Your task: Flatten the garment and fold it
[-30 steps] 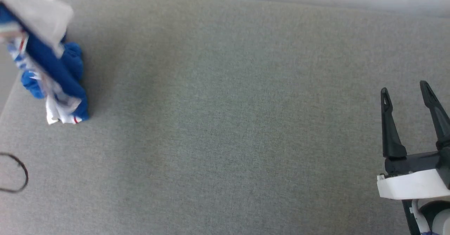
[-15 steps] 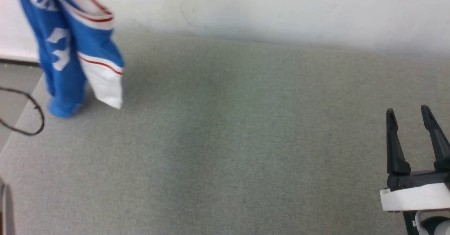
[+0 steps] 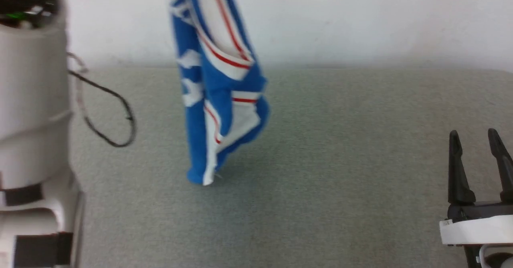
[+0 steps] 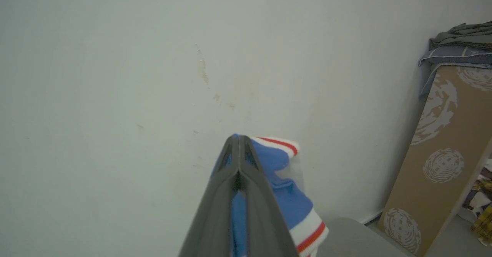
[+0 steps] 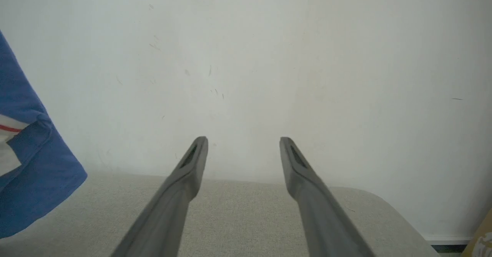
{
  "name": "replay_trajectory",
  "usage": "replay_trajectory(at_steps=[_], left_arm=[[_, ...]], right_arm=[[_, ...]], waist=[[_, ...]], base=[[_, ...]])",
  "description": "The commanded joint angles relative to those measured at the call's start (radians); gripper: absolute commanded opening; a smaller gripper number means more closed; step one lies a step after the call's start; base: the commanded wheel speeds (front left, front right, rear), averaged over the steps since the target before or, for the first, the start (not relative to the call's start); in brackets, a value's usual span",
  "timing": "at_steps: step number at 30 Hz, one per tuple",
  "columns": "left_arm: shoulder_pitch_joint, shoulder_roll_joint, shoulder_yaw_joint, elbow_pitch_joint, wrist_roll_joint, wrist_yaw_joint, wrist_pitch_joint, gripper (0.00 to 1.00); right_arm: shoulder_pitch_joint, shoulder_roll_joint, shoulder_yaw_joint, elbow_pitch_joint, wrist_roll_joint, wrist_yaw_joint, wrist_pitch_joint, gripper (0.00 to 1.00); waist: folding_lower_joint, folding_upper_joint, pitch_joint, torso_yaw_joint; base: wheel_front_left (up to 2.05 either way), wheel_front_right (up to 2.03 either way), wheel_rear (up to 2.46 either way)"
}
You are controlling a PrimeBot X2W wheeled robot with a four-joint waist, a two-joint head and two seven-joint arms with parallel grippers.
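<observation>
The right tool (image 3: 473,133) is seen over the near right part of the counter (image 3: 340,188), its two fingers spread apart with nothing between them. Over the counter's near left side a pale forearm (image 3: 32,99) is raised, and a dark cable (image 3: 120,111) is looped beside it. The left tool (image 4: 238,137) is held high above the counter, its fingers pressed together, with a fold of the garment (image 3: 212,99) pinched between them. From that grip the garment is hung as a narrow bunched column over the counter's middle left, with white panels and red stripes shown. Whether its lowest tip touches the counter cannot be told. Behind the counter's far edge a white wall (image 3: 360,19) is seen. Past the counter's far right corner a patterned brown board (image 4: 442,164) is stood tilted, topped by grey cloth (image 4: 457,42).
</observation>
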Motion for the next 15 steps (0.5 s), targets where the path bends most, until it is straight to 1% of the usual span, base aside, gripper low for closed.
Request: replay_trajectory(at_steps=[1, 5, 8, 12, 15], left_arm=[[-0.004, -0.024, -0.014, -0.02, -0.011, 0.009, 0.006, 0.0], [0.027, -0.086, -0.06, -0.075, -0.03, 0.022, 0.018, 0.0], [0.079, -0.127, -0.101, -0.109, -0.04, 0.032, 0.021, 0.0], [0.201, -0.171, -0.164, -0.15, -0.045, 0.047, 0.005, 0.0], [0.316, -0.181, -0.225, -0.172, -0.017, 0.045, -0.039, 0.0]], right_arm=[[0.006, 0.003, -0.004, 0.003, 0.008, -0.001, -0.006, 1.0], [0.009, 0.003, -0.019, 0.002, 0.013, -0.001, -0.009, 1.0], [0.009, 0.003, -0.026, 0.001, 0.018, -0.001, -0.011, 1.0], [0.012, 0.003, -0.035, -0.002, 0.025, -0.001, -0.014, 1.0], [0.012, 0.003, -0.043, -0.005, 0.028, -0.001, -0.015, 1.0]], waist=[[0.0, -0.0001, -0.013, -0.04], [0.0, -0.0001, -0.007, -0.072], [0.0, -0.0001, 0.0, -0.091], [0.0, -0.0001, 0.016, -0.109], [0.0, -0.0001, 0.029, -0.115]], base=[[0.0, 0.0, 0.0], [0.0, 0.0, 0.0], [0.0, 0.0, 0.0], [0.0, 0.0, 0.0], [0.0, 0.0, 0.0]])
